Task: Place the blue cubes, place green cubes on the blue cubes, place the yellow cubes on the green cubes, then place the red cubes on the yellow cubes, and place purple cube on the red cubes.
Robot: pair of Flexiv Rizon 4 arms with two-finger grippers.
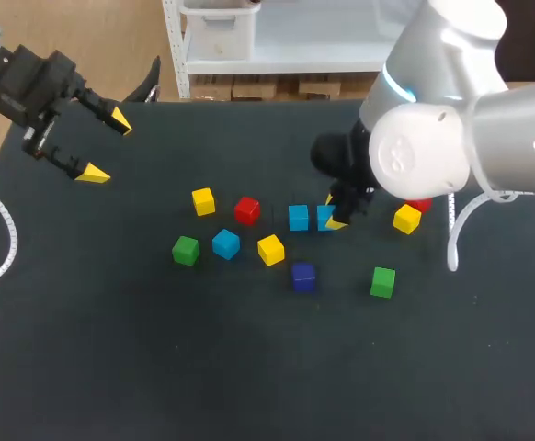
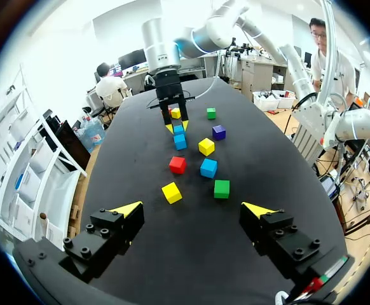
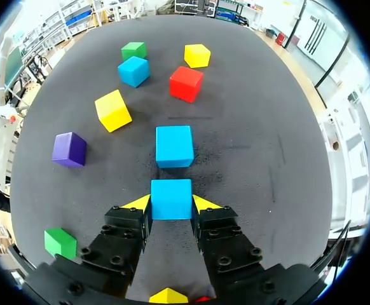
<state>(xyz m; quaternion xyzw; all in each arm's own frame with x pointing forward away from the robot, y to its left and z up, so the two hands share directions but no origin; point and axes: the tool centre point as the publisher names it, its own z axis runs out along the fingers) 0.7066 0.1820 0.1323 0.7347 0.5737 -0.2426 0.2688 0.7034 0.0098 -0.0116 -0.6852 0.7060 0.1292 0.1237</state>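
My right gripper [image 3: 171,204] is shut on a blue cube [image 3: 171,199], low at the table and just to the right of a second blue cube [image 3: 174,146]; the head view shows the pair side by side, held cube [image 1: 324,218] and free cube [image 1: 298,218]. A third blue cube [image 1: 226,243] lies further left, with a green cube [image 1: 186,250], two yellow cubes [image 1: 203,201] [image 1: 270,249] and a red cube [image 1: 246,210] around it. A purple cube [image 1: 303,276] and another green cube [image 1: 383,281] sit nearer the front. My left gripper [image 1: 107,147] hangs open above the far left, holding nothing.
A third yellow cube [image 1: 407,219] and a red cube [image 1: 419,205], partly hidden by my right arm, lie to the right of the held cube. The black table [image 1: 111,367] carries no cubes in its front half.
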